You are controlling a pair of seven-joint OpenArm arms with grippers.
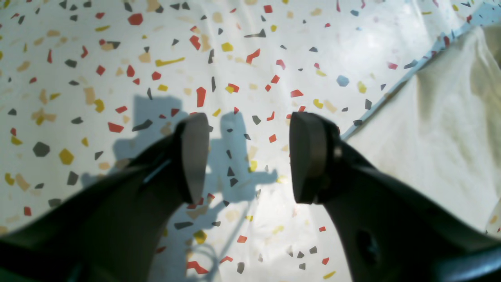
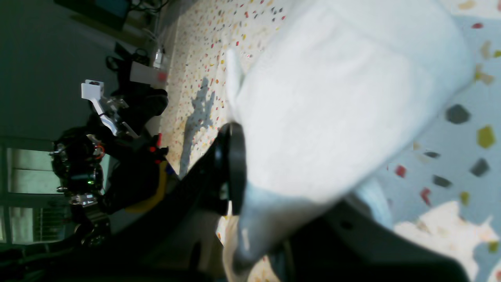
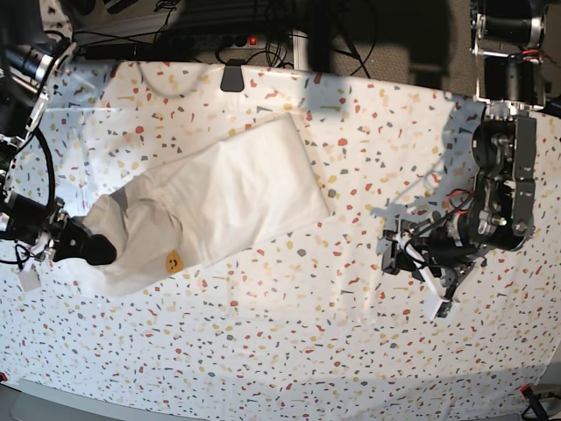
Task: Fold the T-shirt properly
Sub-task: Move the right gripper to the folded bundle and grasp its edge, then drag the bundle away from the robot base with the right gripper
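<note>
The white T-shirt lies partly folded across the left-middle of the table, plain side up. Only a small yellow bit of print shows near its lower left end. My right gripper is shut on that lower left end of the shirt. In the right wrist view the white cloth runs between the jaws and one black finger presses on it. My left gripper is open and empty, right of the shirt and apart from it. Its two pads stand wide apart above the table.
A speckled terrazzo-patterned cloth covers the table. White cloth fills the right side of the left wrist view. A black clip-like piece and cables sit at the back edge. The left arm stands at the right.
</note>
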